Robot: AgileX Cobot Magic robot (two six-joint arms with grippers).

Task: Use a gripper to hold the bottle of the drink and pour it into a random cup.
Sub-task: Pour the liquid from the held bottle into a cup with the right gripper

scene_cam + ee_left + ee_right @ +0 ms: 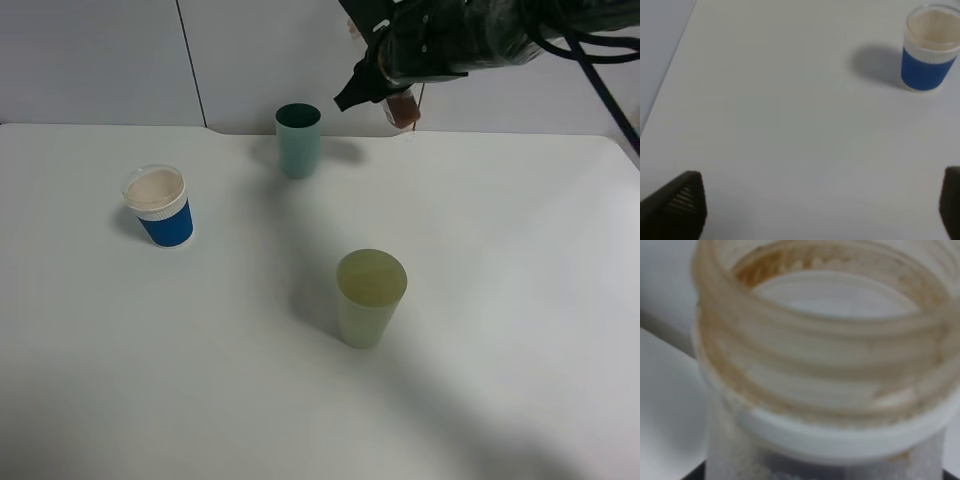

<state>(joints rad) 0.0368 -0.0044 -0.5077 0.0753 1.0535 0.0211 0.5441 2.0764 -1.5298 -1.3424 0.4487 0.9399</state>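
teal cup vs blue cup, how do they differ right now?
Colour: the teal cup is plain teal all over; the blue cup has a blue body under a white band.
Inside: the teal cup looks dark, the blue cup pale beige.
Place: the teal cup stands near the far edge of the table; the blue cup stands nearer the camera and to its left.
Shared: both stand upright on the white table, well apart.
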